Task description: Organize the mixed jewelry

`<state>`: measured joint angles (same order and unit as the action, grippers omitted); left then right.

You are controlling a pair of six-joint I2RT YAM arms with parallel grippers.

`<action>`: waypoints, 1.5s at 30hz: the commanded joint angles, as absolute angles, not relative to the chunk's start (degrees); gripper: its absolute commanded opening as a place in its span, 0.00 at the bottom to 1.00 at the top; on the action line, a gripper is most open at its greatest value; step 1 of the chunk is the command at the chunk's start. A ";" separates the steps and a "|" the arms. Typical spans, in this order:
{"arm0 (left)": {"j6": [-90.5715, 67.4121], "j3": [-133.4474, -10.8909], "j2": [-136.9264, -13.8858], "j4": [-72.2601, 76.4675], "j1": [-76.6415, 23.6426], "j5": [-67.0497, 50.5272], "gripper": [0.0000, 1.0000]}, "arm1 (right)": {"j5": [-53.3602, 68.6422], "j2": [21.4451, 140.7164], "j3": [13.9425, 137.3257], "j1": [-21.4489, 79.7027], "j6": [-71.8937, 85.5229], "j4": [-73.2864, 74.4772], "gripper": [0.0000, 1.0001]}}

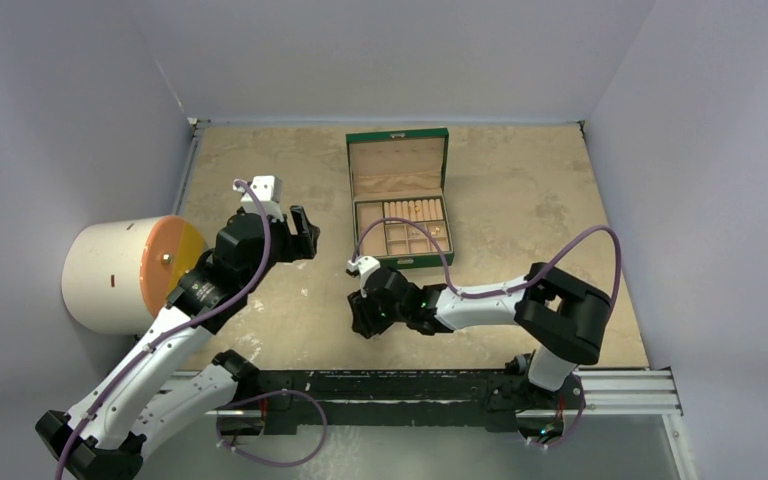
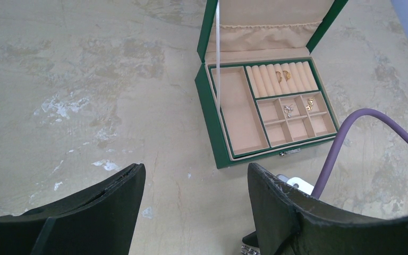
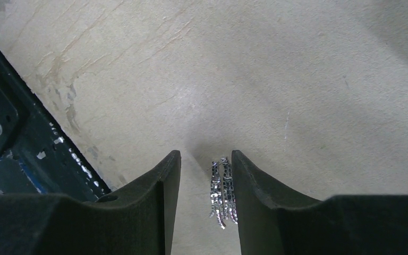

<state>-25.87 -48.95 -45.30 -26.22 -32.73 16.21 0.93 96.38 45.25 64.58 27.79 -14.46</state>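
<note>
The right arm stretches low over the beige table [image 3: 297, 79]. The black right gripper [image 3: 206, 158] is narrowly parted, flanking 2 glittery silver strip earrings [image 3: 222, 191] that lie loose. The raised left gripper [image 2: 196, 178] gapes wide, empty.

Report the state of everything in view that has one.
green box, open, lid raised.
left end effector, open, empty, above the table.
right end effector, open, straddling the silver strip earrings.
silver strip earrings, lying on the table, not gripped.
gold rings, seated in the ring rolls.
</note>
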 commanded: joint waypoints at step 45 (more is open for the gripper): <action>-25.22 -49.29 -44.91 -24.81 -32.34 16.00 0.70 | -12.41 90.25 47.23 68.03 26.02 -8.83 0.00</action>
<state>-25.87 -48.95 -45.30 -26.22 -32.73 16.21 -9.78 93.95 47.03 67.81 25.32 -8.56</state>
